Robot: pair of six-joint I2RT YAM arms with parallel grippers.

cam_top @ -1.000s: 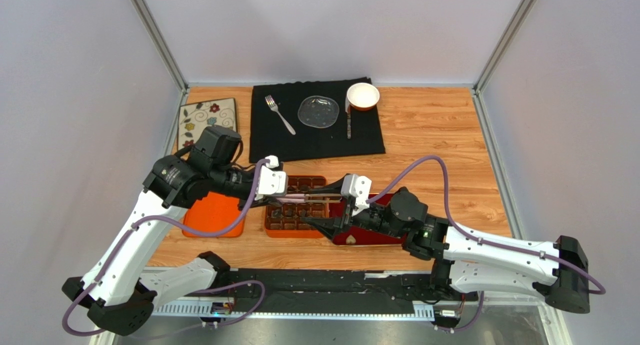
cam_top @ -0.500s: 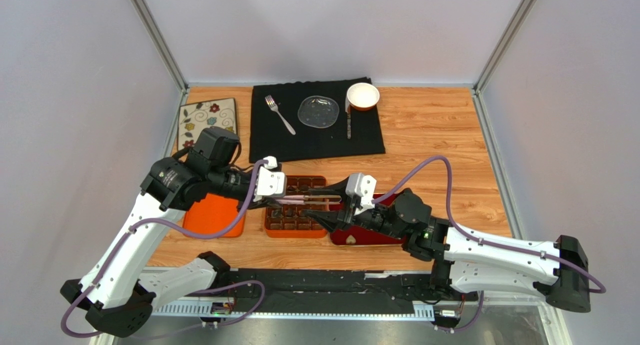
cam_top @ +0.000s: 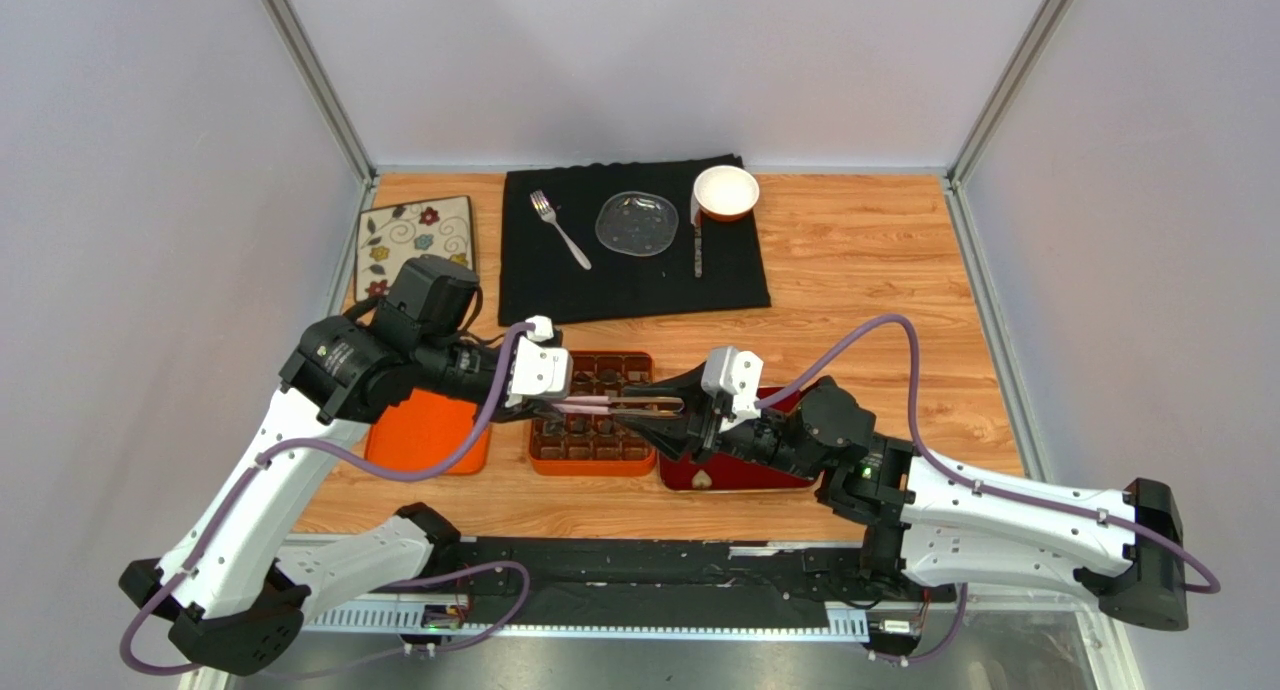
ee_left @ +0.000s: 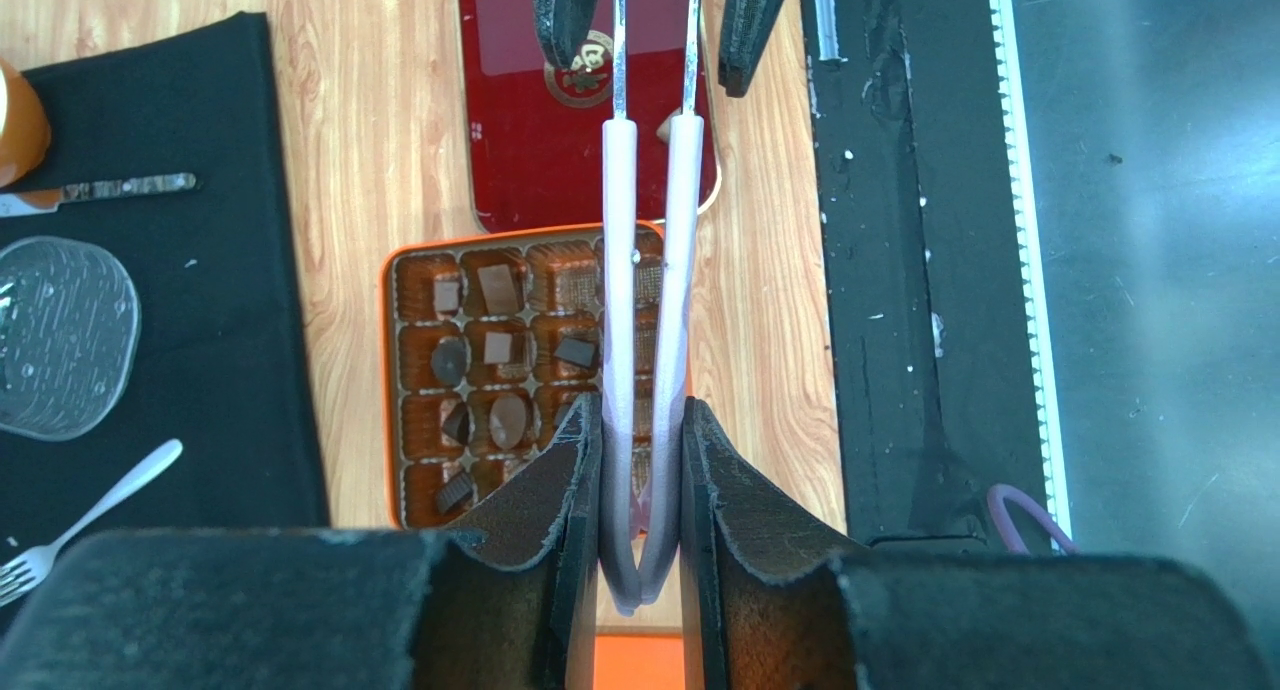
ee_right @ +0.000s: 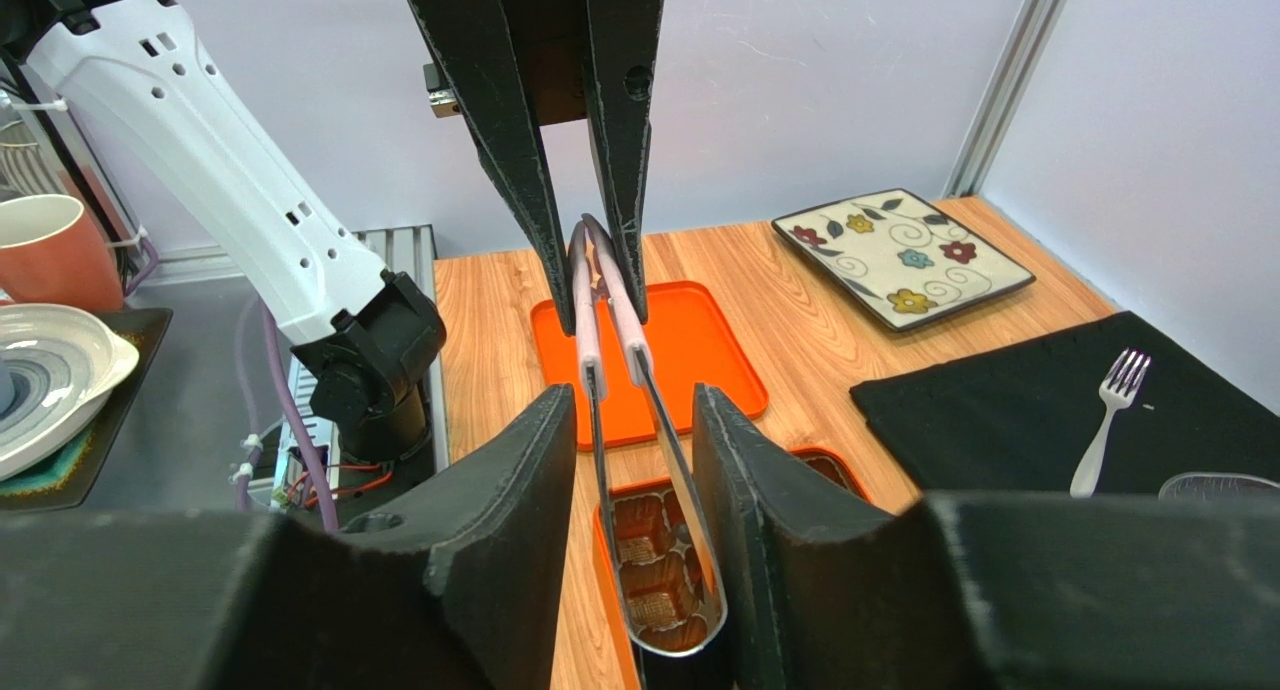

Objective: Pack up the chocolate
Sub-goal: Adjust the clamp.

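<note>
Left gripper [ee_left: 642,480] stayed clamped on tongs' purple tips | right gripper [ee_left: 657,72] narrowed around metal folded end, small gaps remained | chocolate [ee_left: 508,417] in orange box [ee_left: 394,360] unchanged

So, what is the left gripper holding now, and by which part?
The left gripper holds the tongs by their purple tips. The right gripper only straddles the metal folded end.

pale grey walls [cam_top: 631,60] with metal corner posts [cam_top: 308,68] enclose a wooden table [cam_top: 872,255] under even light.
</note>
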